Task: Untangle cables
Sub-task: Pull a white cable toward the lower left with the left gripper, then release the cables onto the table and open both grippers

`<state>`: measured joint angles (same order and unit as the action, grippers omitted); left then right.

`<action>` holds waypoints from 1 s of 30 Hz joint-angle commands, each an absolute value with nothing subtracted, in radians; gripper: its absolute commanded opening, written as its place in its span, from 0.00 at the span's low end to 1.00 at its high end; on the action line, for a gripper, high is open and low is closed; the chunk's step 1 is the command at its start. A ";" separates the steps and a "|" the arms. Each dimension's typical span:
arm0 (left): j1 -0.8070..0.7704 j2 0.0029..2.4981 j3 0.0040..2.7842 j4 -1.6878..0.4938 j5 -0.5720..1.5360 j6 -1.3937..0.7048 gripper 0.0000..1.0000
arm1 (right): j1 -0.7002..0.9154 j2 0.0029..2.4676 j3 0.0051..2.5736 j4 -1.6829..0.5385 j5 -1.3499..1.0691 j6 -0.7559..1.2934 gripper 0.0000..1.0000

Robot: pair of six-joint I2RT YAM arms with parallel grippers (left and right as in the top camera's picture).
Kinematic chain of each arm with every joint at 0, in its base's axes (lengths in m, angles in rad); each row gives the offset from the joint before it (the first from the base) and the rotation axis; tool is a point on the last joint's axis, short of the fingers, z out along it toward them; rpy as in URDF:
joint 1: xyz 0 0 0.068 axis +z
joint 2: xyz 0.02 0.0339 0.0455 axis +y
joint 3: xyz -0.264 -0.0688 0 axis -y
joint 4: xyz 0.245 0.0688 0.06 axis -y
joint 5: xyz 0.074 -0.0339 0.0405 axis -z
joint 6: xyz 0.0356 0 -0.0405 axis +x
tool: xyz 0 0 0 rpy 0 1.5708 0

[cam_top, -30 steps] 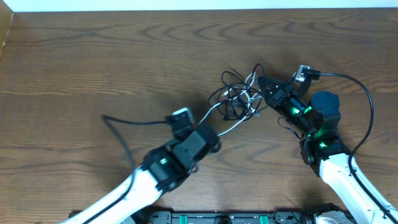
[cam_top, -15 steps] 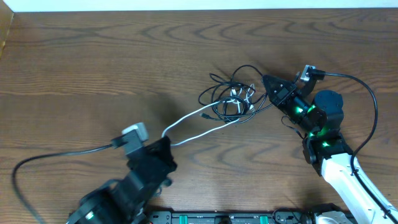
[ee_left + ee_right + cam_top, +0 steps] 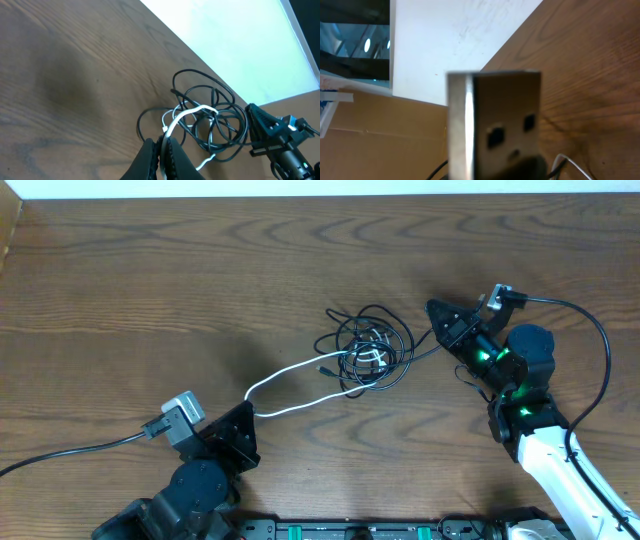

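1. Left claw [image 3: 161, 152] is seen clamped shut on the white cable [image 3: 300, 370], which is pinched betw. both fingers. Two white strands are stretched from it, up & to the right, into the tangle.
2. Right claw [image 3: 436, 310] is closed as well. A USB plug [image 3: 495, 125] is seen upright right in front of its wrist cam, filling the view & apparently gripped. The fingers themselves can't be made out there.
3. Cables [image 3: 368, 352] are bunched as a knot of thin black loops w/ the white strand woven thru. The knot is hanging in the air approx. mid-bench, betw. the 2 claws & nearer the right one.
4. One thin black strand [image 3: 425, 356] is led from the knot's right side toward the right claw.
5. Bench [image 3: 150, 280] is dark wood-grain. Left arm is placed at the near-left corner, right arm at the near-right.
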<state>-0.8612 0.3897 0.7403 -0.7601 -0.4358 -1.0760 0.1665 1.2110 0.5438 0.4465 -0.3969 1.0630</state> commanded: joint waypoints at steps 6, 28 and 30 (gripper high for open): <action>-0.860 0.380 0.741 -0.712 -0.402 -1.041 0.08 | 0.148 1.212 0.556 0.452 -0.384 1.053 0.29; -0.860 0.522 0.741 -0.474 -0.427 -1.017 0.95 | 0.203 1.212 0.556 0.516 -0.469 1.076 0.52; -0.860 0.544 0.741 -0.599 -0.410 -1.117 0.95 | 0.203 1.212 0.556 0.516 -0.469 1.076 0.52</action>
